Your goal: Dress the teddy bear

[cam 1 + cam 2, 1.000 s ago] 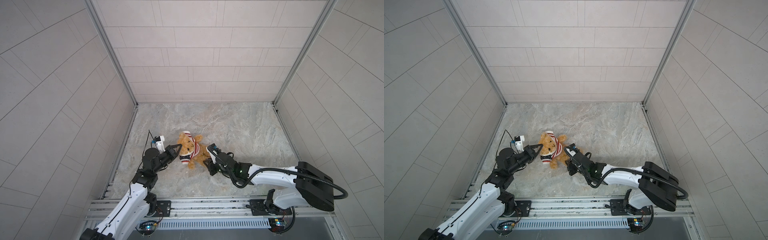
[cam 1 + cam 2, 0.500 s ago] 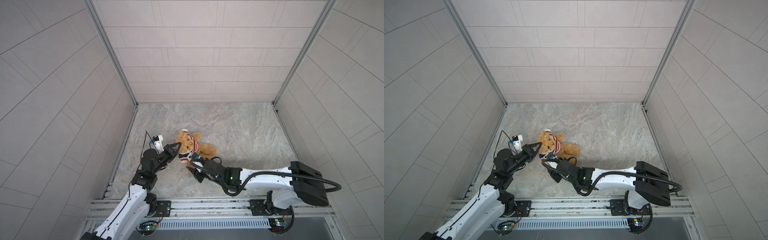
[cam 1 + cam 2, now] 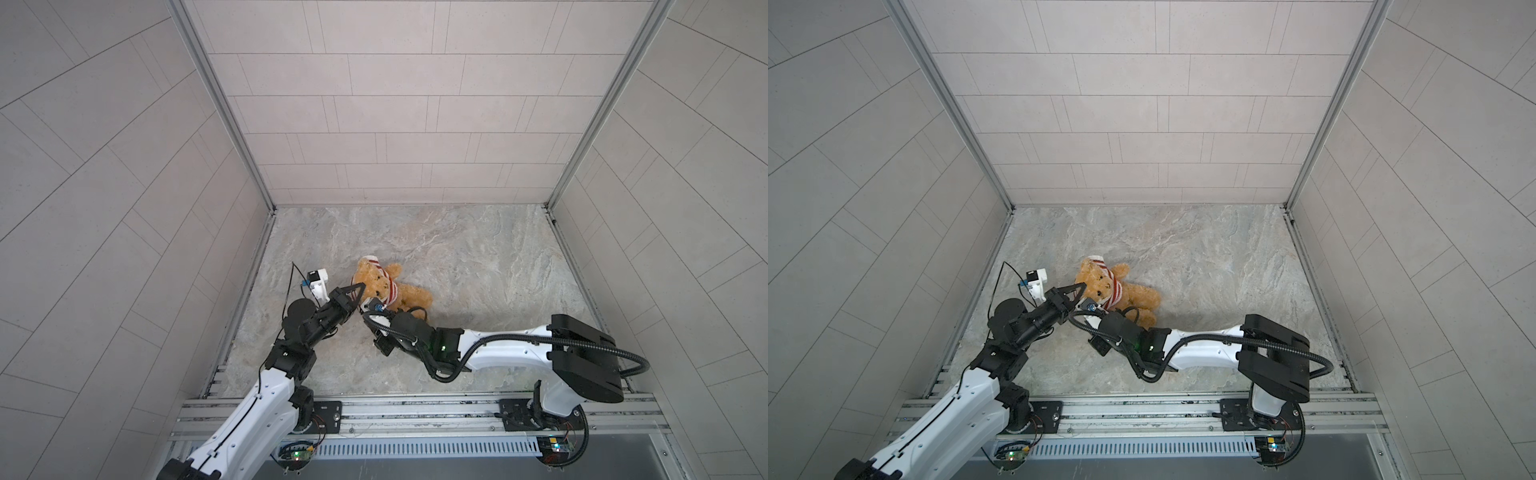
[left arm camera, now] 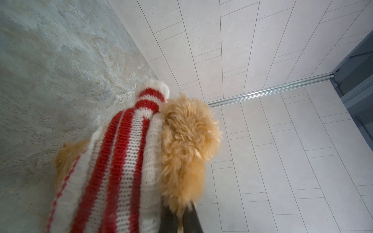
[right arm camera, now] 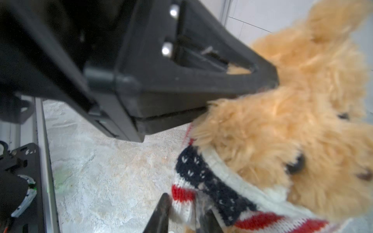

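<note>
One view, R wrist: teddy bear (image 5: pixel 282 125) sweater (image 5: pixel 218 191) w/ navy patch.

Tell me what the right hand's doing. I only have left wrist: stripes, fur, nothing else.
Observer: The right hand is open around an edge of the sweater, beside a navy patch.
Operator: Head through the collar?
Observer: Yes. The teddy bear has its face out, eyes and nose bare, with the white collar under the chin.
Operator: Body covered?
Observer: No. In both top views the sweater is bunched at the neck. The belly and legs are bare fur.
</note>
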Tool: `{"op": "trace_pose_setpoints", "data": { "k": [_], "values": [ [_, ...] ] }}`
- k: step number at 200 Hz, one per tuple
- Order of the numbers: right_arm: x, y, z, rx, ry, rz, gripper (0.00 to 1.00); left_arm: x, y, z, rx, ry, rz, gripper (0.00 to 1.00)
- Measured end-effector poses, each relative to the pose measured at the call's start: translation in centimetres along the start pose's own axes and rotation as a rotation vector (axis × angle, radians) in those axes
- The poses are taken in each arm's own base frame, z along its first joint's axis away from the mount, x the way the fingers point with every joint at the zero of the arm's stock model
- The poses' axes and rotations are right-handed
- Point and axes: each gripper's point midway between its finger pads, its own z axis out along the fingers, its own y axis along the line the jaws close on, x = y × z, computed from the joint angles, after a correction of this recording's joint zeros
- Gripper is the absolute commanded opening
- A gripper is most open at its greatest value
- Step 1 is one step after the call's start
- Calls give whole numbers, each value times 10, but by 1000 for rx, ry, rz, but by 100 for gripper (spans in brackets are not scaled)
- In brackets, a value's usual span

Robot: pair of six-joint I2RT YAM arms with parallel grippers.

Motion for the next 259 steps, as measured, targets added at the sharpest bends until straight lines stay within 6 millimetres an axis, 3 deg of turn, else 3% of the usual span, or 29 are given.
{"op": "trace_pose_setpoints", "data": {
  "k": [27, 68, 147, 201, 232, 259],
  "values": [
    [0, -4, 1, 15, 1, 4, 0, -1, -1, 0, 7, -3, -4, 0],
    [4, -1, 0, -6, 5, 1, 0, -1, -2, 1, 11, -4, -13, 0],
    [60, 3, -6, -61, 98, 109, 0, 2, 1, 2, 0, 13, -42, 0],
    [82, -28, -7, -6, 112, 293, 0, 6, 2, -2, -2, 38, -58, 0],
    [82, -51, -15, 40, 84, 395, 0, 2, -3, -7, 16, 27, -53, 0],
    [85, -59, -23, 58, 72, 440, 0, 3, -2, -9, 11, 38, -57, 0]
  ]
}}
